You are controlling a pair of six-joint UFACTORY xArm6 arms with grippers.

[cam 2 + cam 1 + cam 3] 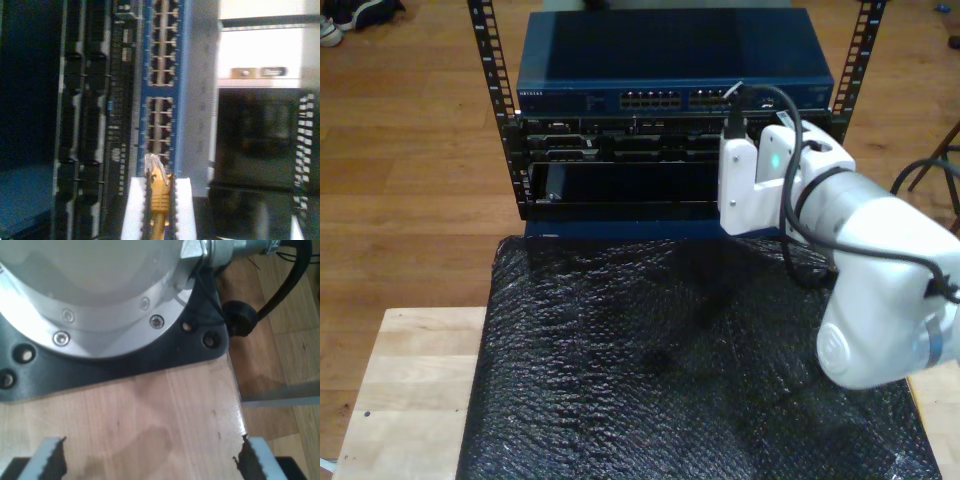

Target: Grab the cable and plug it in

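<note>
The yellow-orange cable (pixel 159 202) is pinched between the white pads (pixel 134 207) of my second gripper (pixel 159 192), which is shut on it. Its clear plug (pixel 153 167) points at the lowest network ports of the blue switch (pixel 181 75), just short of or touching them; I cannot tell which. In the exterior view my second gripper (pixel 733 115) reaches up to the port row (pixel 692 99) of the switch (pixel 670 70) in the rack. My first gripper (pixel 152 465) stands open over bare wood, nothing between its fingers (pixel 50 460).
A black bubble-wrap mat (pixel 650 350) covers the wooden table (pixel 410 390) in front of the rack (pixel 492 70). Below the switch sit dark rack units (pixel 620 180). A silver arm base (pixel 90 295) on a black plate and a black cable (pixel 280 290) lie ahead of my first gripper.
</note>
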